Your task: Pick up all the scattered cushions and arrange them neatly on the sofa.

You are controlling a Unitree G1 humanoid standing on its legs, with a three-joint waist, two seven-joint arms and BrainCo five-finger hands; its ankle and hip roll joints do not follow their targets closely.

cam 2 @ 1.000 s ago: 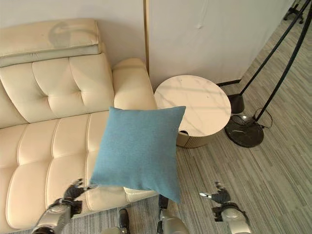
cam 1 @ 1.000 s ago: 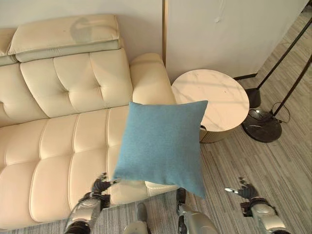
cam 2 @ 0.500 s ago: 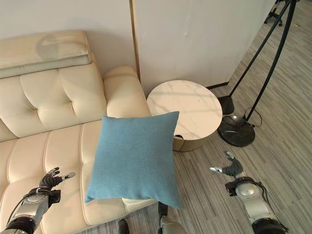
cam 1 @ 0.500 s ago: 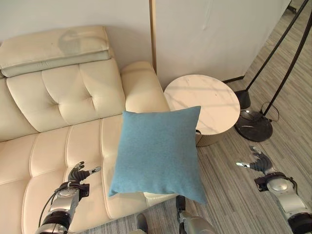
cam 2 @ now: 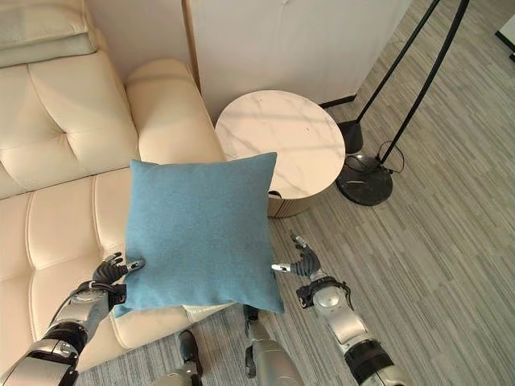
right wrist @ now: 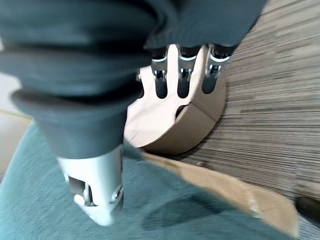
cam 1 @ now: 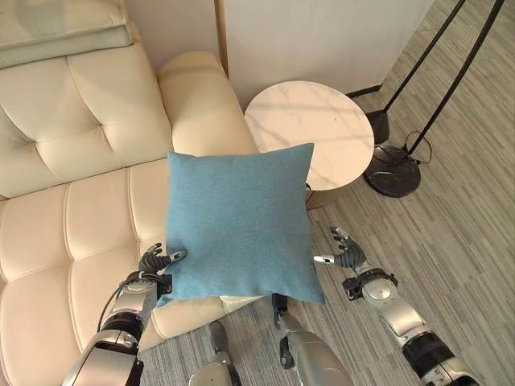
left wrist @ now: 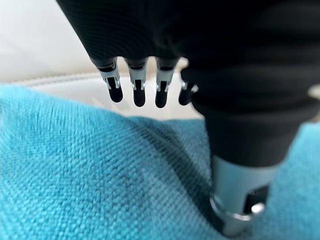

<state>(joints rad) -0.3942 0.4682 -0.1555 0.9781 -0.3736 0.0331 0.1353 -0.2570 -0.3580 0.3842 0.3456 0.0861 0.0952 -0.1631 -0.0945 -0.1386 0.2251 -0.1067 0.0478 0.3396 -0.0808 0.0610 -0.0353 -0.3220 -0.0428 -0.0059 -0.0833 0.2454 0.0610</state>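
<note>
A square blue cushion lies on the right end of the cream sofa, its lower edge hanging past the seat front. My left hand is at the cushion's lower left corner, open; in the left wrist view its straight fingers hover over the cream sofa just past the blue cloth and its thumb presses into the cloth. My right hand is open at the cushion's lower right edge, fingertips just beside the cloth. In the right wrist view its thumb sits over the cushion.
A round marble-topped side table stands right of the sofa arm, close behind the cushion. Further right, a black floor-lamp base and slanted poles stand on grey striped carpet. A white wall runs behind.
The camera has tilted down and shifted. Both hands have closed in from wide apart to the cushion's lower corners. The cushion itself lies where it did.
</note>
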